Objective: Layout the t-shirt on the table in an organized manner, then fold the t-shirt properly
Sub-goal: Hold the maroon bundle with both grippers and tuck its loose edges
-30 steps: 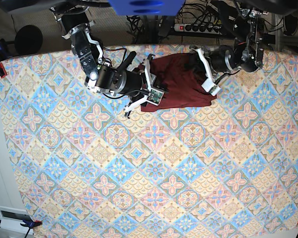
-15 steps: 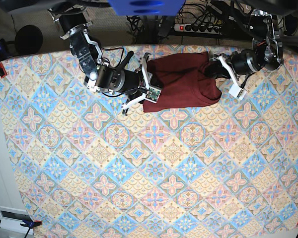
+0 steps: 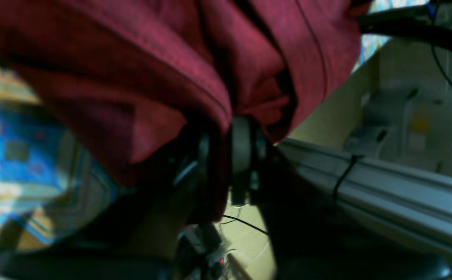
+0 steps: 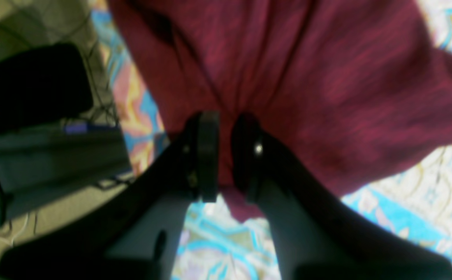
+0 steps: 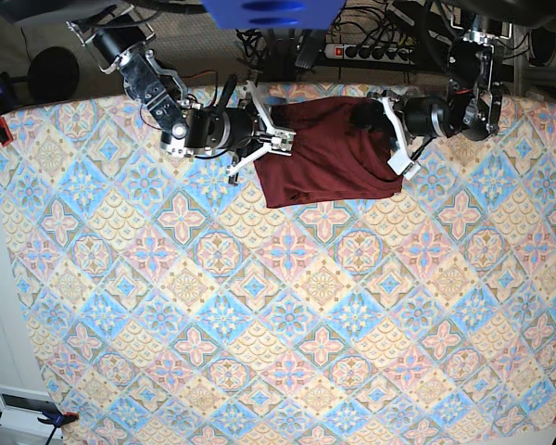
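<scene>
The dark maroon t-shirt [image 5: 329, 153] lies bunched near the far edge of the patterned table [image 5: 259, 324]. In the base view my right gripper [image 5: 267, 125] is at the shirt's left edge and my left gripper [image 5: 392, 139] is at its right edge. The right wrist view shows the right gripper [image 4: 226, 155] part open over a fold of the t-shirt [image 4: 327, 77], with cloth showing between the two fingers. In the left wrist view the t-shirt [image 3: 152, 58] drapes over the left gripper [image 3: 224, 147], and a hem runs down between its narrowly spaced fingers.
Behind the far table edge are a power strip [image 5: 371, 51] and tangled cables. An aluminium rail [image 3: 385, 182] runs beside the left gripper. A white box [image 5: 18, 403] sits off the near left corner. Clamps hold the cloth at the corners.
My right gripper has moved over the shirt's left edge toward the far table edge. My left gripper swung out right, then came back left, and the shirt's right side has bunched.
</scene>
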`<control>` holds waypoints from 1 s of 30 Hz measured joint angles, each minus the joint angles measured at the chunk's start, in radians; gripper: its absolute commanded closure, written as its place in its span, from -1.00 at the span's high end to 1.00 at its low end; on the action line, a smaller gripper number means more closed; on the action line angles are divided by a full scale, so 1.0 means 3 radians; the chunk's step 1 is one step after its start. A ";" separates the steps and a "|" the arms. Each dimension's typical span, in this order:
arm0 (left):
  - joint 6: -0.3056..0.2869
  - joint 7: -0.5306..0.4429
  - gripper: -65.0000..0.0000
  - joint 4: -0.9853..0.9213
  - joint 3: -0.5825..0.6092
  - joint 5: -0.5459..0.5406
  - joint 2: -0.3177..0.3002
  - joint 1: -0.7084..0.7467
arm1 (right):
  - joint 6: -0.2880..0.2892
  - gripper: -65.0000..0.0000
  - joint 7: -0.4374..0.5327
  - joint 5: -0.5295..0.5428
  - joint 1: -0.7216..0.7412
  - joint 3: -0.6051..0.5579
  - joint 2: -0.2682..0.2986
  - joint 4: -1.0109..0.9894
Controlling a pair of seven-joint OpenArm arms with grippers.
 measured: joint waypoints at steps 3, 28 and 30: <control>-0.0001 -0.0015 -0.47 -0.0001 -0.0009 -0.0017 -0.0051 -0.0001 | 0.0000 -0.71 -0.0066 -0.0039 -0.0003 0.0017 0.0117 0.0191; 0.0011 0.0033 0.34 0.0066 -0.0659 -0.0535 -0.0233 0.0441 | -0.0014 -0.71 0.0039 -0.0015 0.0315 0.0392 -0.0263 0.0206; 0.0013 0.0036 0.43 0.0066 -0.0749 -0.0532 -0.0238 0.0478 | -0.0011 -0.71 0.0033 -0.0023 0.0360 0.0394 -0.0262 0.0209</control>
